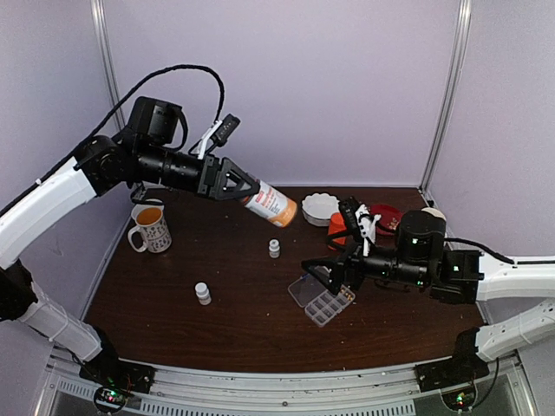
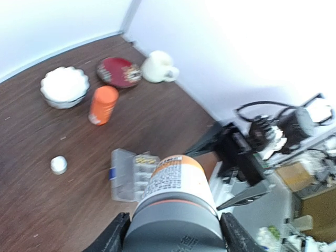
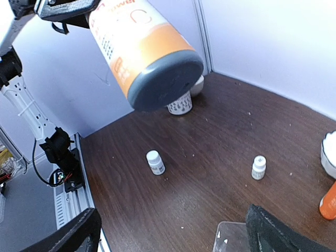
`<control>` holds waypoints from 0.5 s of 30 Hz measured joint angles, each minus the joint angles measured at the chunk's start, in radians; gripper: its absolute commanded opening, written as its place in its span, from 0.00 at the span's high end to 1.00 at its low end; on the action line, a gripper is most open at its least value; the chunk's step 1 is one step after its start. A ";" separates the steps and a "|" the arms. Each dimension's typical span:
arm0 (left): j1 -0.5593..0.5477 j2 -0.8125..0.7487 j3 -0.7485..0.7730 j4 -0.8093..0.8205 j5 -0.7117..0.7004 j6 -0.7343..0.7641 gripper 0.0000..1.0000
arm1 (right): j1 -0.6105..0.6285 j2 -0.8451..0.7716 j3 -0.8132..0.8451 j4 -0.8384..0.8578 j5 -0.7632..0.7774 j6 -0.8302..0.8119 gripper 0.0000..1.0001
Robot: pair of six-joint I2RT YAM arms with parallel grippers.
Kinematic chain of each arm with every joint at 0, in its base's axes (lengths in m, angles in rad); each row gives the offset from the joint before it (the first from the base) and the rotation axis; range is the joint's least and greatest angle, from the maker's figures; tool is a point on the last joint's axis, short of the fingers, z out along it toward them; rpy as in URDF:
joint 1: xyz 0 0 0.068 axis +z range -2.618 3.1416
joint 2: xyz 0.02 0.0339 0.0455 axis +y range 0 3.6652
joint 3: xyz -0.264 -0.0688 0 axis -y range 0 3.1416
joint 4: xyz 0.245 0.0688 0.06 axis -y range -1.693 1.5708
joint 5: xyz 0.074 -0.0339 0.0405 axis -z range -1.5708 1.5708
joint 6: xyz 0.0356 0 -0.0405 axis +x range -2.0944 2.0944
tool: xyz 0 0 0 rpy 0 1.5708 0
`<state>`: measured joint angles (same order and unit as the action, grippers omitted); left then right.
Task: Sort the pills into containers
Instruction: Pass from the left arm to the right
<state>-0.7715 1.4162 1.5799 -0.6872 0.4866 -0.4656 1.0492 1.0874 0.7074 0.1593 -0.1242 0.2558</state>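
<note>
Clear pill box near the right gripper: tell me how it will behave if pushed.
The pill box looks like thin, flat plastic, so it is probably light and likely to slide on the smooth table rather than tip. Its lid lies folded open beside the cells, so it may flop or swing if caught.

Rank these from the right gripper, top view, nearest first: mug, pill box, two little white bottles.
1. Pill box, right by the right gripper.
2. Middle white bottle, mid-table.
3. Front-left white bottle, farther left.
4. Mug, far left.
</note>
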 measured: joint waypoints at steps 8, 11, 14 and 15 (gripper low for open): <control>-0.056 -0.021 -0.015 0.097 0.161 -0.121 0.85 | 0.108 -0.057 -0.020 0.151 0.065 -0.154 0.00; -0.071 -0.021 -0.015 0.106 0.187 -0.145 0.85 | 0.129 -0.056 -0.020 0.182 0.099 -0.206 0.00; -0.083 -0.023 -0.015 0.113 0.202 -0.166 0.85 | 0.158 -0.053 -0.020 0.214 0.153 -0.261 0.00; -0.087 -0.024 -0.016 0.112 0.207 -0.173 0.85 | 0.172 -0.049 -0.018 0.220 0.174 -0.281 0.00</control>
<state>-0.8585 1.3922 1.5642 -0.5751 0.6933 -0.6384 1.2209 1.0386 0.6895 0.3794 0.0498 -0.0254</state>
